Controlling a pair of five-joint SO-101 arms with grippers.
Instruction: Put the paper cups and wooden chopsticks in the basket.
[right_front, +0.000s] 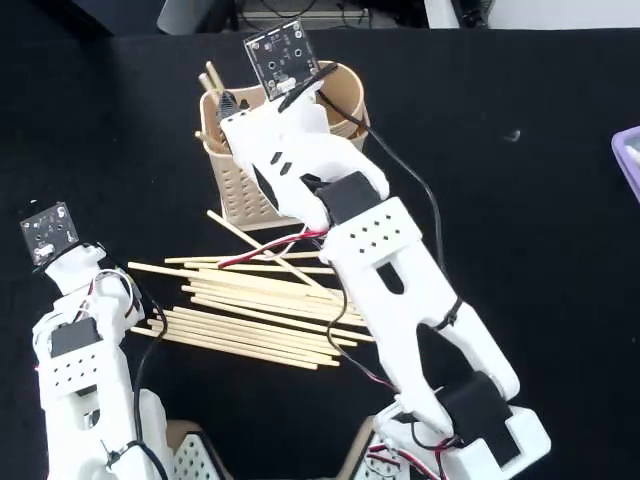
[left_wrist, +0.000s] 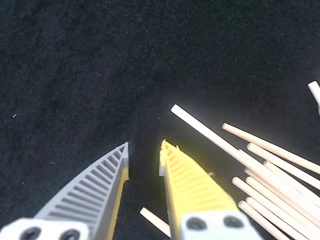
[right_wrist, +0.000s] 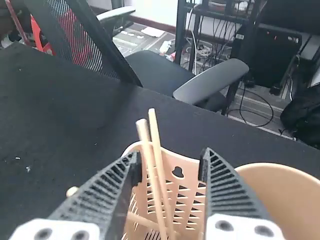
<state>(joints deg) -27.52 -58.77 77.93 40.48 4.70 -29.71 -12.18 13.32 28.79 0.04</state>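
Chopsticks (right_wrist: 146, 147) upright at basket (right_wrist: 186, 172) rim, between spread right fingers (right_wrist: 222, 185)

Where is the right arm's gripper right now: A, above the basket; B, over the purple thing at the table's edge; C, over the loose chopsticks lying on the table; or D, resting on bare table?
A: its own wrist view looks down past the open right gripper onto the basket, with two chopsticks standing in the basket and rising between the jaws.

One basket (right_front: 240, 195), one cup (right_front: 345, 95) — many chopsticks (right_front: 250, 320)
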